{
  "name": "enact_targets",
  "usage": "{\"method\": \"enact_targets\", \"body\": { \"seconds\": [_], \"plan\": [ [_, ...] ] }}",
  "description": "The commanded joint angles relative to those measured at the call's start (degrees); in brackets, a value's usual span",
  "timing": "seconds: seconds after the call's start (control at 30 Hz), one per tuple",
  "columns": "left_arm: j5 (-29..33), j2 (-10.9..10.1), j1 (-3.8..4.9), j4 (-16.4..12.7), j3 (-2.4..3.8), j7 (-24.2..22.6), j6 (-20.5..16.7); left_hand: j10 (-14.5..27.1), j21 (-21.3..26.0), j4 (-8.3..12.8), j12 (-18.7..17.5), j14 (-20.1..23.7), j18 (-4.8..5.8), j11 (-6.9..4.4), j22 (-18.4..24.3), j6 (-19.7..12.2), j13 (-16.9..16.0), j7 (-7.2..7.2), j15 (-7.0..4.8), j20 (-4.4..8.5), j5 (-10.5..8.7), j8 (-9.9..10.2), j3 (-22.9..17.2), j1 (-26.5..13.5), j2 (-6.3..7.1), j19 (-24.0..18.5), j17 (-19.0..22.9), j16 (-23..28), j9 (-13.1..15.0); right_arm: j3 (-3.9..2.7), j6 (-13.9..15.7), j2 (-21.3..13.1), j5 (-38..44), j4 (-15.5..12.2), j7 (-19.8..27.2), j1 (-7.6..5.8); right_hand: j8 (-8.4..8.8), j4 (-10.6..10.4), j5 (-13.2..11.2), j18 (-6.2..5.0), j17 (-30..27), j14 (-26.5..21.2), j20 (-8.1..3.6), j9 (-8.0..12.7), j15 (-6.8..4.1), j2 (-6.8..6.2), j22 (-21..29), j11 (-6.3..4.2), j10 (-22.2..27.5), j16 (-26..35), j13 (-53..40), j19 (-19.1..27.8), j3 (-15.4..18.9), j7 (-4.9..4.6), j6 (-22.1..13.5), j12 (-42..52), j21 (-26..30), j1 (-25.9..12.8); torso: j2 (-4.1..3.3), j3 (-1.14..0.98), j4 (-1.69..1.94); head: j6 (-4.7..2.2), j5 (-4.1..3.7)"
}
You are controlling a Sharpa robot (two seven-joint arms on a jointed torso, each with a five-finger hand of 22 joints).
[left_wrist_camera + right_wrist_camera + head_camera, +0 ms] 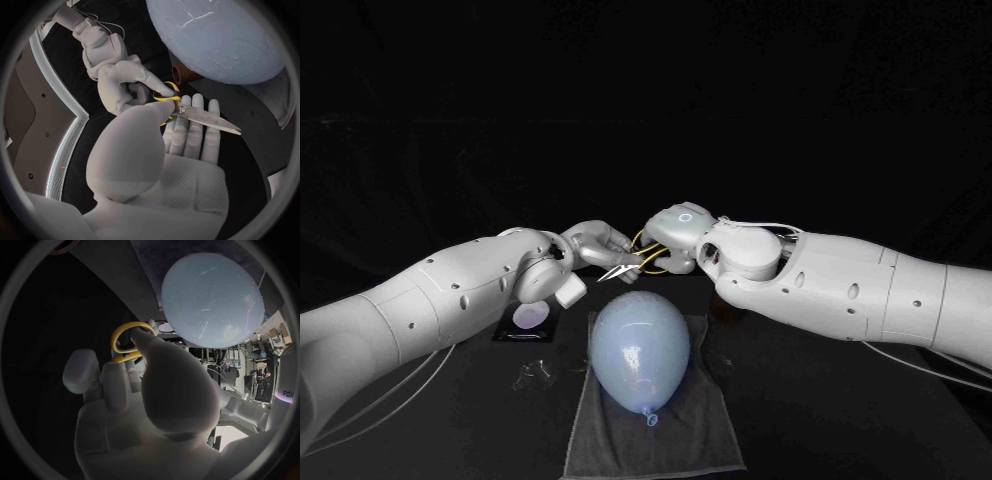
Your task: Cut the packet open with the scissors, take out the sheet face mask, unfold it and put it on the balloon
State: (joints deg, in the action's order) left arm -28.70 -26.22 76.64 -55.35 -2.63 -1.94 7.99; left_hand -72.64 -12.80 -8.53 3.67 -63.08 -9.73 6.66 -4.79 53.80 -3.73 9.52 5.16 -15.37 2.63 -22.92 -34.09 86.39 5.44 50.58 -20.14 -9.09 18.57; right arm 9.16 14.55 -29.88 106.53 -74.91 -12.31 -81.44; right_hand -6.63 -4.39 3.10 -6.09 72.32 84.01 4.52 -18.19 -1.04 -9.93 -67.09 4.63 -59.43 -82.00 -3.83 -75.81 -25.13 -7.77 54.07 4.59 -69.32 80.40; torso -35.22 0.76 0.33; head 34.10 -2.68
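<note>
A: Where to look for the scissors (pixel 201 118)?
B: Just beyond the balloon's (pixel 640 345) rounded end, raised off the table (pixel 877 420), between the two hands.
A: Held how?
B: Gripped by the right hand (pixel 150 405) at the yellow handles (pixel 165 98), with thumb and fingers curled in at the loops. Pointed away from that hand, with the blades laid across the left hand (pixel 169 170).
A: And that left hand, closed or spread?
B: Stretched out straight at the fingers (pixel 187 132), packed close side by side, directly behind the blades. Bent in at the thumb, toward the pivot. Hard to tell whether pinching the blades or only touching them.
A: Blades parted or together?
B: Together or nearly so, going by the left wrist camera. Much the same from the head camera.
A: Now for the balloon itself?
B: Pale blue, lying lengthwise on a grey towel (pixel 661 440), with the knot toward the robot and the rounded end toward the hands. Apart from both hands, though near them.
A: And the reach of that towel?
B: From under the balloon on past the knot, toward the robot.
A: Anything else near the balloon?
B: Yes, on the left arm's side. Level with the rounded end, just off the towel: a dark flat tray (pixel 531 335) carrying a pale rounded thing (pixel 531 316), too small to identify. Further along toward the knot, same side: a small clear thing (pixel 534 376) on the table, too faint to name.
</note>
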Motion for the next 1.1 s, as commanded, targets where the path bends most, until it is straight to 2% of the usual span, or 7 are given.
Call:
{"method": "enact_targets", "body": {
  "seconds": [0.03,0.27,0.4,0.5,0.77,0.83,1.1],
  "plan": [
    [0.0,0.2,0.26,-0.4,0.11,-0.3,1.3,-0.7,-0.4,0.0,0.1,-0.2,-0.70,-0.37,-0.1,0.4,-0.1,0.13,-0.07,0.02,0.18,0.0,-0.2,-0.1,-0.57,0.1,-0.1,0.3,4.5,0.05,-1.7,0.7,0.4,1.2,-0.1,0.25,-0.24,-0.1,-0.3,0.51,0.2,2.9,0.14,-0.1,-0.20,0.70,-0.5,0.21,-1.4,-0.5,0.0,-0.1,-1.3,-0.18,0.6,0.3,-0.3,-0.2,-0.02,0.01,0.02,0.14,-0.08],
    [0.2,0.2,0.49,-1.3,0.17,-0.1,1.8,-0.8,-0.4,0.0,0.2,-0.2,-0.70,-0.36,-0.1,0.4,-0.1,0.14,-0.07,0.02,0.17,0.0,-0.3,-0.2,-0.60,0.1,-0.1,0.3,4.5,0.18,-1.5,2.0,0.8,3.0,-0.6,0.70,-0.80,-0.5,-0.3,0.72,0.3,2.9,0.64,-0.5,0.33,0.85,-1.5,0.47,-3.4,-0.7,0.2,-0.7,-3.9,-0.48,1.7,0.0,-1.0,-0.6,0.02,0.03,0.01,0.20,-0.12],
    [0.6,0.1,0.73,-2.0,0.20,0.1,2.2,-0.8,-0.4,0.0,0.2,-0.2,-0.70,-0.36,-0.1,0.4,-0.1,0.14,-0.07,0.02,0.17,0.0,-0.3,-0.2,-0.60,0.1,-0.1,0.3,4.5,0.25,-2.2,2.8,1.3,4.0,-1.1,0.89,-1.44,-0.6,-0.3,1.09,0.1,2.9,1.15,-0.9,1.18,1.05,-3.0,0.39,-5.1,-0.7,0.1,-1.6,-5.3,-0.52,2.8,0.1,-2.3,-0.9,0.04,0.02,0.04,0.26,-0.23],
    [1.2,-0.1,0.93,-3.2,0.27,0.5,2.3,-0.8,-0.4,0.1,0.2,-0.2,-0.70,-0.37,-0.1,0.5,-0.1,0.14,-0.07,0.02,0.17,-0.1,-0.3,-0.3,-0.60,0.1,-0.1,0.3,4.6,0.34,-3.2,3.6,2.4,5.1,-1.5,1.10,-2.15,-0.8,-0.2,1.38,-0.1,2.9,1.51,-1.4,1.85,2.09,-4.5,0.65,-7.3,-0.8,0.0,-2.5,-6.9,-0.86,3.9,0.3,-3.6,-1.1,0.05,0.04,0.01,0.27,-0.26],
    [1.9,-0.2,1.53,-5.5,0.53,1.0,2.4,-0.8,-0.4,0.1,0.2,-0.2,-0.70,-0.37,-0.1,0.5,-0.1,0.15,-0.08,0.03,0.18,-0.1,-0.3,-0.3,-0.60,0.1,-0.2,0.3,4.6,0.45,-5.8,4.7,3.3,6.5,-2.1,1.77,-3.65,-0.8,-0.3,1.73,-0.6,2.8,1.38,-2.7,1.24,4.28,-6.6,-0.25,-12.3,-0.8,-0.4,-3.5,-9.1,-0.44,5.3,1.2,-5.4,-1.7,0.04,0.05,0.01,0.17,-0.22],
    [2.3,-0.1,1.62,-5.5,0.56,1.1,2.3,-0.8,-0.4,0.1,0.2,-0.2,-0.70,-0.37,-0.1,0.5,-0.1,0.15,-0.08,0.03,0.18,-0.1,-0.3,-0.3,-0.60,0.1,-0.2,0.3,4.6,0.46,-6.2,4.7,3.3,6.4,-2.0,1.85,-4.14,-1.1,-0.3,1.81,-0.8,2.7,1.18,-3.2,0.90,5.18,-7.0,-0.66,-13.9,-0.8,-0.5,-3.7,-9.6,-0.03,5.6,1.5,-5.7,-2.3,0.00,0.04,-0.05,0.06,-0.24],
    [4.8,0.2,1.80,-5.0,0.60,1.4,2.1,-0.8,-0.4,0.2,0.2,-0.2,-0.70,-0.37,-0.1,0.4,-0.1,0.15,-0.08,0.03,0.18,-0.1,-0.4,-0.3,-0.61,0.1,-0.2,0.3,4.6,0.53,-7.9,4.8,3.3,6.4,-2.0,2.03,-5.33,-1.2,-0.3,1.96,-1.2,2.6,0.38,-4.7,-0.31,6.54,-7.9,-1.94,-19.3,-0.6,-1.2,-4.1,-11.0,0.81,5.7,2.5,-6.3,-4.0,-0.05,0.00,-0.06,0.17,-0.26]
  ]
}}
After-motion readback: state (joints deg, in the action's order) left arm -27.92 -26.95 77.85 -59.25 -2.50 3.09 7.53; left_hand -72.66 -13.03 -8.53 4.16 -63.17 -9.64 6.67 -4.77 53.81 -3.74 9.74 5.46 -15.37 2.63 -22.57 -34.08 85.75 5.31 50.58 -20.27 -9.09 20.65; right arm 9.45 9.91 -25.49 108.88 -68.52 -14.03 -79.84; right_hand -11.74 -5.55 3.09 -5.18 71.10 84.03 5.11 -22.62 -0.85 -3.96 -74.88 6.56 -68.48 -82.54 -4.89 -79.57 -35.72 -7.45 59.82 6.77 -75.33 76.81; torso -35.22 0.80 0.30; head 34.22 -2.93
